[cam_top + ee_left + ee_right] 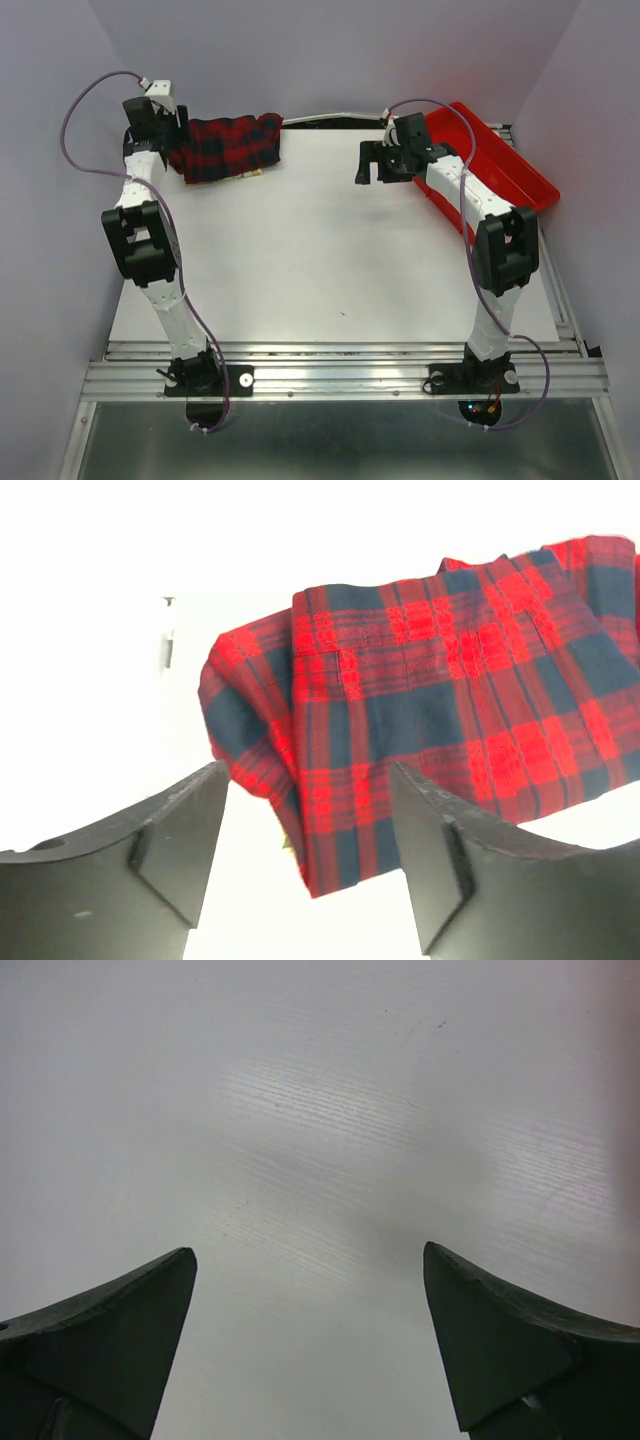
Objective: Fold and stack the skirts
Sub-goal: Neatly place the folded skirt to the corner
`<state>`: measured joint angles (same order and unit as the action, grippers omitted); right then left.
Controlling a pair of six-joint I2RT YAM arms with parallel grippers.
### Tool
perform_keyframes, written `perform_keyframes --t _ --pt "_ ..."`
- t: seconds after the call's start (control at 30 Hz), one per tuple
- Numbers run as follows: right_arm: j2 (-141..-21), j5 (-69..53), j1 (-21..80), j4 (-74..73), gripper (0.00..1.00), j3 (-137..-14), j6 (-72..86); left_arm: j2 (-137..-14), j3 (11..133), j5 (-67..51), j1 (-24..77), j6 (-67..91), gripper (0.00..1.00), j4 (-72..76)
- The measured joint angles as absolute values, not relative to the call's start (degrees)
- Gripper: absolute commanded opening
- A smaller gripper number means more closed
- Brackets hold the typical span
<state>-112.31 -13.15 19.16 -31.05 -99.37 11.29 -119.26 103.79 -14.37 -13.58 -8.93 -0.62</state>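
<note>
Stack looks near done: folded plaid skirt (225,145) far left, cream edge (246,175) beneath.
Left gripper (307,780) open, empty, at the cloth; right gripper (310,1260) open over table (320,1110). Next: square the edges.

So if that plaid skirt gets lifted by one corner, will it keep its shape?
Probably not: the plaid skirt lies in soft rumpled folds, so it would likely droop and unfold. It looks light, thin cloth. Pushed, it would probably bunch rather than slide on the table.

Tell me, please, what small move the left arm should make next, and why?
Probably draw the left arm straight back: its fingers stand open either side of a corner of the folded plaid skirt, gripping nothing, so it looks released.
</note>
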Motion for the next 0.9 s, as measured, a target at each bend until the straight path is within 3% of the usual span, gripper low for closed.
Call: perform_keyframes --t 0.2,0.33,0.4,0.43,0.73,0.8,0.9 --pt "-112.3 -14.0 19.2 -31.1 1.00 -99.4 11.1 -115.2 102.6 -16.6 -13.6 -13.1 0.61 -5.2" --pt "-112.3 -14.7 19.2 -31.0 1.00 -99.4 11.2 -115.0 101.4 -19.0 -13.6 -12.8 0.59 -8.2" --pt "-112.3 -14.9 19.2 -31.1 1.00 -99.4 11.2 -115.7 100.8 -19.2 -13.5 -11.8 0.67 -9.3" --pt "-112.3 -15.0 19.2 -31.1 1.00 -99.4 11.2 -116.2 100.8 -19.1 -13.5 -11.3 0.76 -9.4" --pt "-112.3 -15.0 19.2 -31.1 1.00 -99.4 11.1 -124.3 104.2 -12.9 -13.6 -2.2 0.86 -8.4" --pt "-112.3 -15.0 19.2 -31.1 1.00 -99.4 11.1 -126.0 105.9 -12.1 -13.7 1.0 0.98 -8.3" --pt "-112.3 -15.0 19.2 -31.1 1.00 -99.4 11.1 -127.5 106.1 -12.0 -14.2 6.3 0.98 -7.0"
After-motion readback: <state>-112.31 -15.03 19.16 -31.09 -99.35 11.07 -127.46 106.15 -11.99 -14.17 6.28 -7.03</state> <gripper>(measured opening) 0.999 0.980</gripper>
